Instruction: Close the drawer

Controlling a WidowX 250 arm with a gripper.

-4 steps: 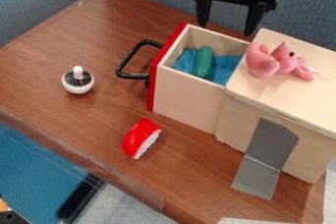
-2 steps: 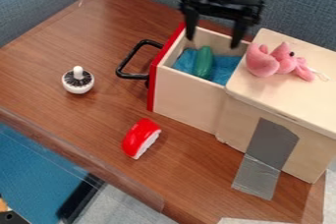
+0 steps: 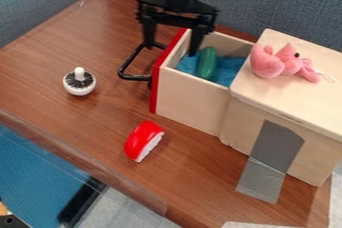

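A: State pincer (image 3: 170,50) pose.
B: Suspended at the red front panel (image 3: 156,86) of the drawer (image 3: 190,99), pointing down; fingers (image 3: 196,42) spread, released.
A: Drawer position?
B: Extended from the wooden cabinet (image 3: 242,124), on the desk (image 3: 87,127).

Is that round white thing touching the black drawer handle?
Apart. The camera view shows brown tabletop between the round white thing and the black handle.

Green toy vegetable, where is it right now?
In the camera view's upper middle, the green toy vegetable lies on blue cloth inside the open drawer, between its red front and the box bearing the pink plush toy.
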